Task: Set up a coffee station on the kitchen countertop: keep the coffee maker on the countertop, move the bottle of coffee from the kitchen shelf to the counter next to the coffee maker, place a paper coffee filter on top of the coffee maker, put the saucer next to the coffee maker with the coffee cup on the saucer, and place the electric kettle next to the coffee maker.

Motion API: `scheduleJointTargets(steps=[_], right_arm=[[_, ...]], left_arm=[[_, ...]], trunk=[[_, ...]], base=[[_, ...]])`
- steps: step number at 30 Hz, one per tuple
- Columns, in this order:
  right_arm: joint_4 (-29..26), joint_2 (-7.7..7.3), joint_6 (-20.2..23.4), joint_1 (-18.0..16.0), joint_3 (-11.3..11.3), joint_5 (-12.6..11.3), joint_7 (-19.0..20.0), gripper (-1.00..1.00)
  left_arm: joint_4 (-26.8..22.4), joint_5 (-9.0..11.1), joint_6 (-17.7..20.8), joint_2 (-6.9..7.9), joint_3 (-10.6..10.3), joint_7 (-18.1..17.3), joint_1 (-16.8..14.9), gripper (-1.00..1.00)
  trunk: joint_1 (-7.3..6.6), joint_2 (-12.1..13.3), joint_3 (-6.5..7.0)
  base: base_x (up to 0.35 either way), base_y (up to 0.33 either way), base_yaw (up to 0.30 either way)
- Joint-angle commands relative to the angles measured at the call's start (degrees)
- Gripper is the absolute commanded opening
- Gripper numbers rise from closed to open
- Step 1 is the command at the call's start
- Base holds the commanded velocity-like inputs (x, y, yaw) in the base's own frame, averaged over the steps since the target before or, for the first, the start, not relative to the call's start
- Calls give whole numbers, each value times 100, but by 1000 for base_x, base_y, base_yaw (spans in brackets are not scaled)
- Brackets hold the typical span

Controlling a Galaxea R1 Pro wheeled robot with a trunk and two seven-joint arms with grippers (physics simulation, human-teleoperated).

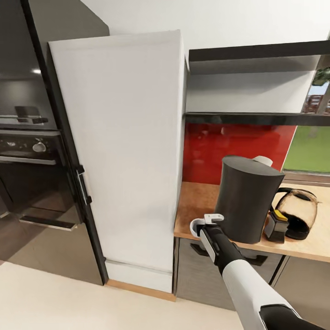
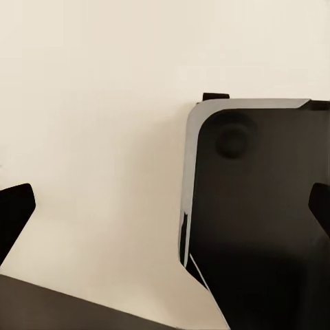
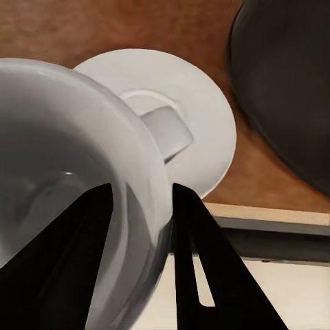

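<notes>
Now right tool (image 3: 141,206) pinching one coffee cup (image 3: 75,172) rim; one saucer (image 3: 199,130), one electric kettle (image 1: 247,199); left tool (image 2: 165,213) spread.

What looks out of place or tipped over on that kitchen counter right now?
The glass coffee maker carafe stands upright on the wooden countertop, beside the dark grey electric kettle. Also, the white coffee cup, pinched by the right gripper, is not yet on the white saucer.

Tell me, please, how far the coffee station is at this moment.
Done: the dark grey electric kettle stands on the wooden countertop beside the glass-pot coffee maker. In hand: the right gripper holds the white coffee cup above the white saucer. Left: coffee bottle and paper filter.
</notes>
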Motion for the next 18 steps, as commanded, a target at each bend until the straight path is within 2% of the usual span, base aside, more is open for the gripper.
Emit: scheduleJointTargets(steps=[1,6,12,18], right_arm=[[-7,1,33,-1,1,9,-7,-100],[-15,1,33,-1,-5,8,-9,-100],[-26,1,33,-1,-1,-32,-13,-100],[-14,10,33,-1,0,-42,-10,-100]], left_arm=[[10,-62,-25,1,40,16,-3,100],[12,-61,-25,1,40,17,-4,100],[10,-58,-26,5,40,13,-4,100],[11,-58,-25,10,40,16,-4,100]], trunk=[[3,-4,-2],[3,-4,-2],[3,-4,-2],[3,-4,-2]], base=[[149,3,0],[237,1,0],[45,0,-1],[1,0,-212]])
